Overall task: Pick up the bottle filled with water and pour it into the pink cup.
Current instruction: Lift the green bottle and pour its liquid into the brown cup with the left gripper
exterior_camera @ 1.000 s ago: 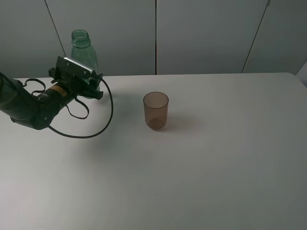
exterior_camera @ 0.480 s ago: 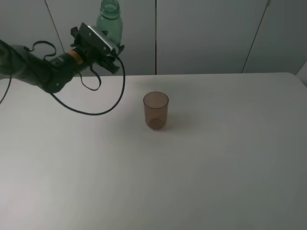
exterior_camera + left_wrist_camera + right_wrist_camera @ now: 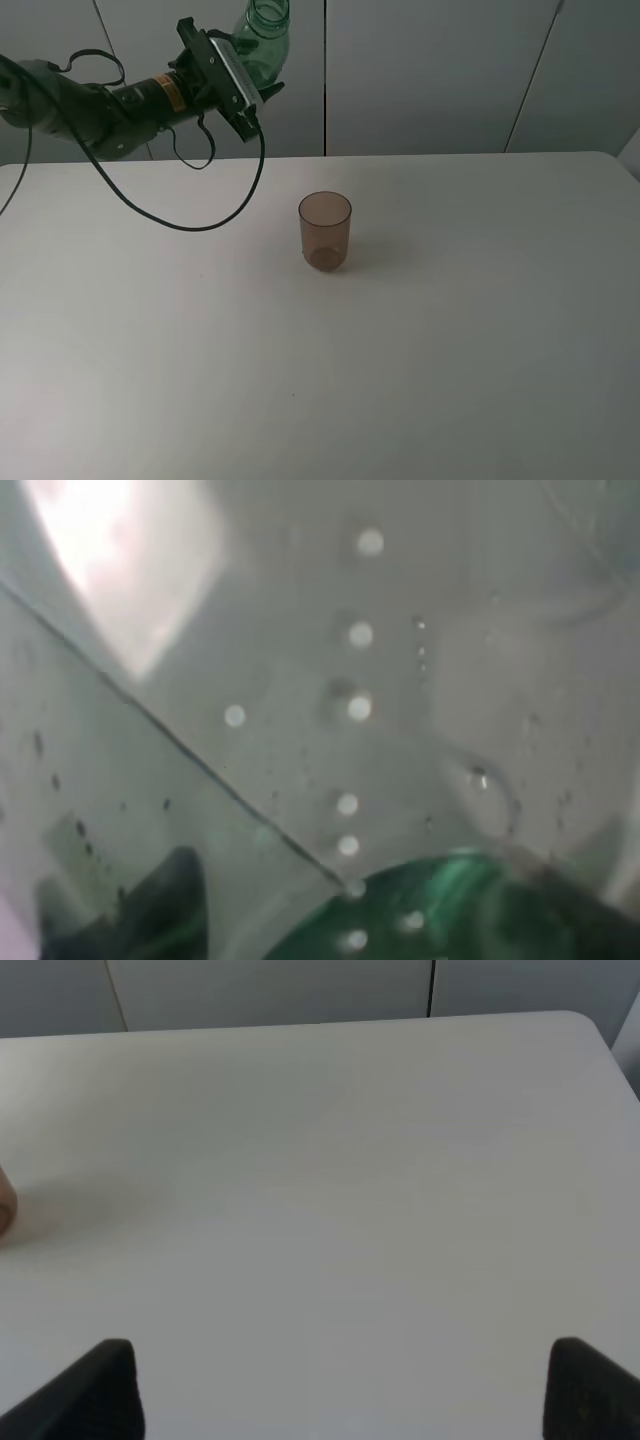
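The green bottle (image 3: 262, 38) is held high above the table's far left, tilted with its open neck toward the upper right. My left gripper (image 3: 243, 82) is shut on its body, up and left of the pink cup (image 3: 325, 230). The cup stands upright near the table's middle. The left wrist view is filled by the bottle's wet transparent wall (image 3: 350, 710), with green at one edge. My right gripper (image 3: 340, 1392) is open and empty over bare table. A sliver of the cup (image 3: 4, 1202) shows at the edge of the right wrist view. The right arm is out of the exterior view.
The white table (image 3: 450, 330) carries only the cup. Grey wall panels (image 3: 430, 70) stand behind its far edge. A black cable (image 3: 200, 222) loops down from the left arm to just above the table, left of the cup.
My left gripper has lifted the bottle off the table, up and to the right toward the cup, and the bottle now tilts. The cup has not moved.
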Controlling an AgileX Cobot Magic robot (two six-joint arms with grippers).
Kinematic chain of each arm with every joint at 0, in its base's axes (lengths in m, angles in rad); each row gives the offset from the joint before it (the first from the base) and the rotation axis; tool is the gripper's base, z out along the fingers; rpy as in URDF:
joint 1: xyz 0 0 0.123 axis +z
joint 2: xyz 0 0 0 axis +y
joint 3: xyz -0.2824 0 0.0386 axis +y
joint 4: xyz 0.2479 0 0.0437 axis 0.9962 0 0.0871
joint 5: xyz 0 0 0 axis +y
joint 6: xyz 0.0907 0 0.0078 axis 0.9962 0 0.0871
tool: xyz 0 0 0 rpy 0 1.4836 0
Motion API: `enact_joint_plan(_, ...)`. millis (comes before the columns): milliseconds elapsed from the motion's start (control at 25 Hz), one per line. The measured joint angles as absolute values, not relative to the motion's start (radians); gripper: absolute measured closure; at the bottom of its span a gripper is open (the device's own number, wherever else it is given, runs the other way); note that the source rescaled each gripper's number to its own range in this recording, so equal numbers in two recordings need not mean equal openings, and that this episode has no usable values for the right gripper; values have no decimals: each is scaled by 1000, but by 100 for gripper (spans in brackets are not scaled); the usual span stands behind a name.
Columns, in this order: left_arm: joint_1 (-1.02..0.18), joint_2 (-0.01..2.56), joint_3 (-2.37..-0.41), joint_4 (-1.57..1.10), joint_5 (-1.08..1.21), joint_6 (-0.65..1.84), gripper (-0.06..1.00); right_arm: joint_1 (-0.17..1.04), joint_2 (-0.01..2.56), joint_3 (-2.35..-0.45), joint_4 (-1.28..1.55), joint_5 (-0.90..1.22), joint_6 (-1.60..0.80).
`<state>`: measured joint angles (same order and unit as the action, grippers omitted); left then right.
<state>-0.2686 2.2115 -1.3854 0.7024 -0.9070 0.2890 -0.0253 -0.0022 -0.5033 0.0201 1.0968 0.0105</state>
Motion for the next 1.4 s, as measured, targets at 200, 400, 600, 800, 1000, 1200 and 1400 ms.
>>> enact_joint_plan(200, -269, 2213, -1389, 760, -941, 291, 89, -25, -2, -503, 20, 1097, 10)
enact_joint_plan(400, -269, 2221, -1401, 825, -950, 307, 89, -25, -2, -503, 20, 1097, 10)
enact_joint_plan(600, -269, 2221, -1407, 856, -970, 381, 89, -25, -2, -503, 20, 1097, 10)
enact_joint_plan(800, -269, 2251, -1453, 881, -959, 428, 89, -25, -2, -503, 20, 1097, 10)
enact_joint_plan(1000, -277, 2327, -1539, 886, -940, 465, 89, -25, -2, -503, 20, 1097, 10)
enact_joint_plan(1200, -295, 2387, -1617, 901, -934, 500, 89, -25, -2, -503, 20, 1097, 10)
enact_joint_plan(1400, -302, 2425, -1637, 905, -962, 566, 89, -25, -2, -503, 20, 1097, 10)
